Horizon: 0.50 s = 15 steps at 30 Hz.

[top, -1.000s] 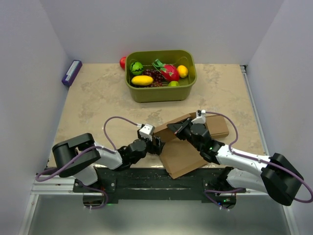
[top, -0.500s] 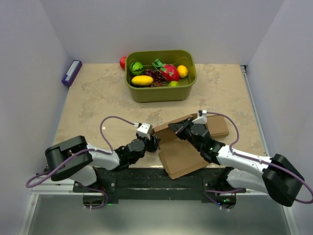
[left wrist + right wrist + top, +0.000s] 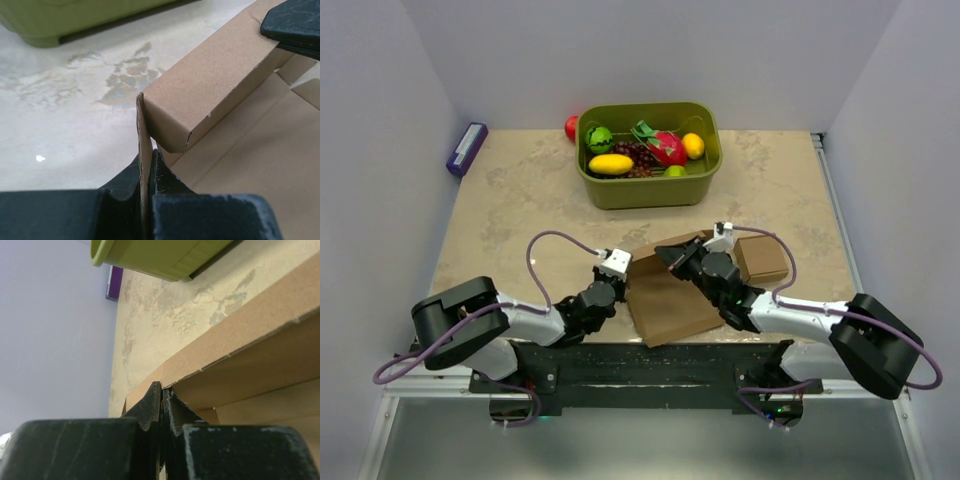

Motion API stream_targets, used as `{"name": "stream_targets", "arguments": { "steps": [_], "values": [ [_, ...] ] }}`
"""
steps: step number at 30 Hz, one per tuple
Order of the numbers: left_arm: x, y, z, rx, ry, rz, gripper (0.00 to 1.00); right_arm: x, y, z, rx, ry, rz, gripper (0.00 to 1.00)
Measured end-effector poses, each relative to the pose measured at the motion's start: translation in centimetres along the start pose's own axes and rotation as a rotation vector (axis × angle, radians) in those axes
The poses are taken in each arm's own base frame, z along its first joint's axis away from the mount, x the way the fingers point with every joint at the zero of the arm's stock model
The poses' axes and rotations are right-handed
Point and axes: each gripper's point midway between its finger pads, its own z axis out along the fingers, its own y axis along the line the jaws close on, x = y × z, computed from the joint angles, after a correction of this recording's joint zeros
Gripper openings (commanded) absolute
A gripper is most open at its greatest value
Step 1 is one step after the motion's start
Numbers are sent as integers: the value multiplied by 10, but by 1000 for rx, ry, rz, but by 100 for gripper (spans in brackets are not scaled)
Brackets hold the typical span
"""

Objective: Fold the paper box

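Observation:
The paper box (image 3: 665, 300) is a wide brown cardboard piece lying at the table's near edge between both arms, its side walls partly raised. My left gripper (image 3: 624, 291) is shut on the box's upright left wall; in the left wrist view the thin cardboard edge (image 3: 144, 150) stands pinched between the fingers. My right gripper (image 3: 670, 256) is shut on the far flap of the paper box (image 3: 250, 325), its fingertips (image 3: 154, 397) clamped partway along the flap's edge. The right gripper's black finger (image 3: 295, 25) shows over the far wall of the paper box (image 3: 220, 85).
A small brown cardboard cube (image 3: 761, 258) sits just right of the box. A green bin (image 3: 650, 188) with toy fruit stands at the back centre, a red fruit (image 3: 571, 127) beside it. A purple block (image 3: 466, 148) lies at the back left. Side walls enclose the table.
My left gripper has closed on the box's left wall. The box has shifted left, and the small cube now shows apart from it. My right gripper stayed shut on the flap.

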Motion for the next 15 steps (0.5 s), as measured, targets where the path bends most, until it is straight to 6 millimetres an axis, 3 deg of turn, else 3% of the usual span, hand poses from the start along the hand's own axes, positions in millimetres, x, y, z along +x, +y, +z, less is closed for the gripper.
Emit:
{"name": "stream_targets", "arguments": {
  "steps": [7, 11, 12, 14, 15],
  "values": [
    [-17, 26, 11, -72, -57, 132, 3, 0, 11, 11, -65, -28, -24, 0],
    [-13, 27, 12, -54, -58, 172, 19, 2, 8, 15, -62, -30, -25, 0],
    [-11, 27, 11, -46, -54, 180, 29, 3, 7, 16, -59, -29, -24, 0],
    [-6, 26, 10, -26, -43, 197, 37, 5, 6, 16, -58, -23, -23, 0],
    [-4, 24, 9, -11, -39, 202, 45, 7, 5, 17, -56, -16, -22, 0]
  ]
}}
